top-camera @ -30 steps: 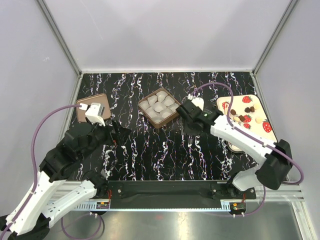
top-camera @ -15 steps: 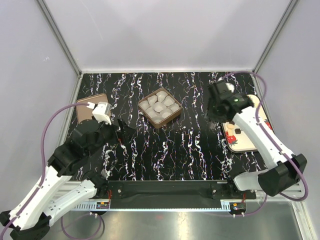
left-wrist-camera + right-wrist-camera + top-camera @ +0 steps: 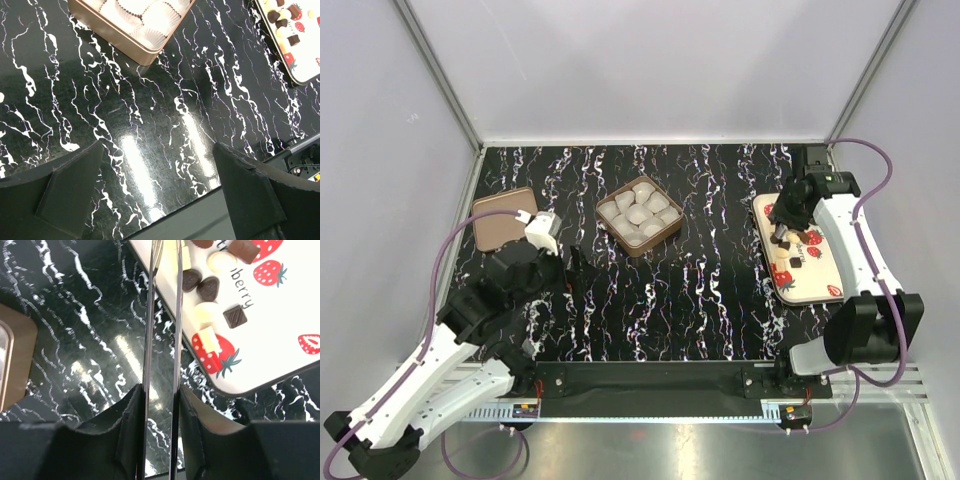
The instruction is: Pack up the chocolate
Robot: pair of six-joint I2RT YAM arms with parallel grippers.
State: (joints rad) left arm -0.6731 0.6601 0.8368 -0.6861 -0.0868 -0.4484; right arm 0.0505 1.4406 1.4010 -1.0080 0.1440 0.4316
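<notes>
Several chocolate pieces (image 3: 798, 262), dark and pale, lie on a white tray with red strawberry prints (image 3: 820, 282). My right gripper (image 3: 784, 228) hovers over the tray's left part. It is shut on metal tweezers (image 3: 162, 340), whose two blades run up toward the dark pieces (image 3: 209, 288) and past a pale one (image 3: 222, 261). The tweezers' tips are cut off at the top edge of the right wrist view. My left gripper (image 3: 575, 262) is open and empty over bare table (image 3: 155, 200), left of centre. The chocolates also show at the left wrist view's top right (image 3: 282, 22).
A brown square box (image 3: 639, 216) holding white paper cups stands at the back centre, also in the left wrist view (image 3: 135, 20). A flat brown lid (image 3: 502, 218) lies at the far left. The black marbled table ends in a metal rail at the near edge.
My right arm has swung from beside the box across to the right, over the tray. My left arm has shifted slightly right and nearer.
</notes>
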